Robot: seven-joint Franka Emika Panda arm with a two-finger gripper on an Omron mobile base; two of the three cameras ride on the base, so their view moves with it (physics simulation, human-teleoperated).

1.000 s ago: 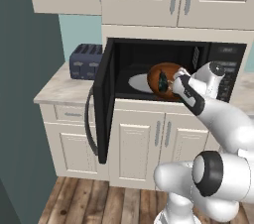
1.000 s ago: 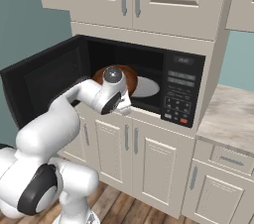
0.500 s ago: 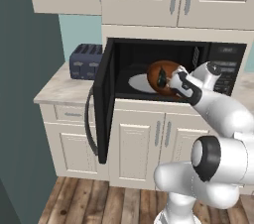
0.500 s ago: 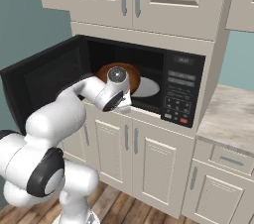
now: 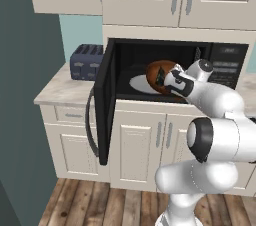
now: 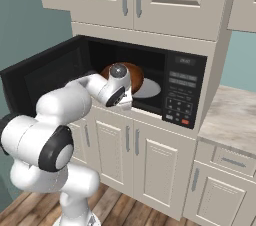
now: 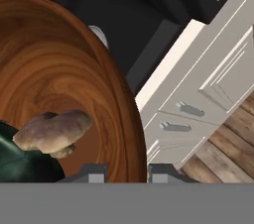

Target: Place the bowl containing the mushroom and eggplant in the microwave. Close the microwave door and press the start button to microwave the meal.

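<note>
Cream cabinets run above and below a pale stone countertop (image 5: pixel 60 90), and the black microwave (image 6: pixel 186 90) sits built into that cabinet wall with a blue-grey toaster (image 5: pixel 86 62) to its left. The microwave door (image 5: pixel 104 101) hangs fully swung out to the left, leaving the cavity free for the arm to reach in.

The gripper (image 7: pixel 127 172) pinches the rim of the bowl (image 5: pixel 161 75), one fingertip inside the wall and one outside, as the hand view shows. That edge grip keeps the fingers out of the food. The bowl is held at the cavity mouth, over the near part of the white turntable (image 6: pixel 148 88), and appears tilted toward the hand rather than level. Whether it already touches the turntable, I cannot tell.

Inside the bowl, the mushroom (image 7: pixel 53 130) lies against the dark eggplant (image 7: pixel 25 162), both slid to the low side near the gripper, which fits that tilt.

My judgement is that the placing step is near its end: the bowl needs levelling and setting down on the turntable before release, then the door and the start button on the keypad (image 6: pixel 181 104) follow.
</note>
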